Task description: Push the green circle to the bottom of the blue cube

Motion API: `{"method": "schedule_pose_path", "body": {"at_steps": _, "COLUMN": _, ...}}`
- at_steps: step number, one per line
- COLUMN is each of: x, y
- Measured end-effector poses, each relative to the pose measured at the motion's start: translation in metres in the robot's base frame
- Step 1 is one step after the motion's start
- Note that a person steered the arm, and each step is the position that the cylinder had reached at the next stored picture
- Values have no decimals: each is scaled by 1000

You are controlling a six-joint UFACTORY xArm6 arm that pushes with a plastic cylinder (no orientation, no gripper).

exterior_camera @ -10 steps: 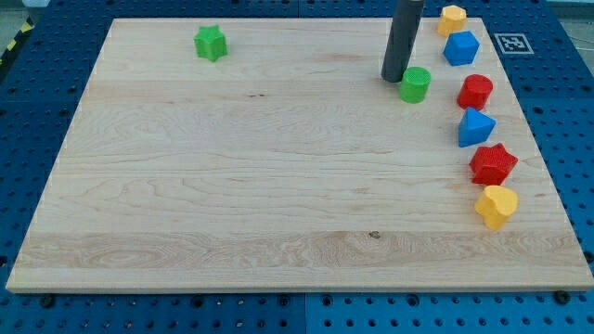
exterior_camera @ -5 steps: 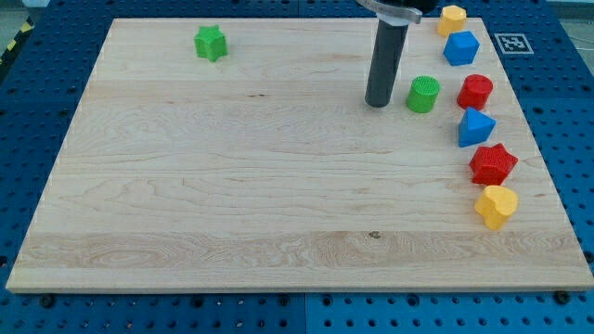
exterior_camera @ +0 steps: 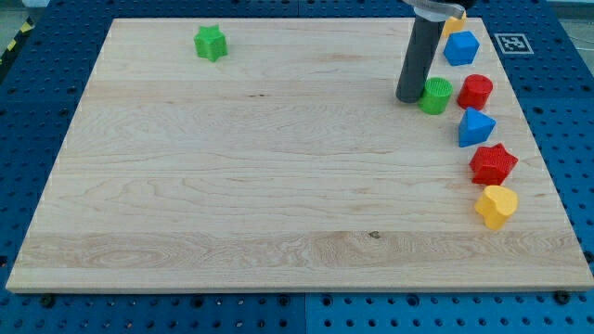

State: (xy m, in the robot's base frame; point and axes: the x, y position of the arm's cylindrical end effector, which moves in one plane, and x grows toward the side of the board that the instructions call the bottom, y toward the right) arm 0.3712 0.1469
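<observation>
The green circle (exterior_camera: 435, 96) sits on the wooden board near the view's right, below and left of the blue cube (exterior_camera: 461, 47). It is close beside the red circle (exterior_camera: 475, 92) on its right. My tip (exterior_camera: 407, 97) rests on the board touching the green circle's left side. The rod rises toward the view's top and partly hides the yellow block (exterior_camera: 454, 20).
A green star (exterior_camera: 211, 43) lies at the top left. Down the right edge stand a blue block (exterior_camera: 475, 127), a red star (exterior_camera: 493, 164) and a yellow block (exterior_camera: 496, 206). The board's right edge (exterior_camera: 548, 158) is close to them.
My tip moved down and left, away from the green circle, then back right against it. The green circle slid down and right, close to the red circle.
</observation>
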Motion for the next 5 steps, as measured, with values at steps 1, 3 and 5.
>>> {"method": "schedule_pose_path", "body": {"at_steps": 1, "x": 5, "y": -3}}
{"method": "schedule_pose_path", "body": {"at_steps": 3, "x": 13, "y": -11}}
{"method": "schedule_pose_path", "body": {"at_steps": 5, "x": 38, "y": 0}}
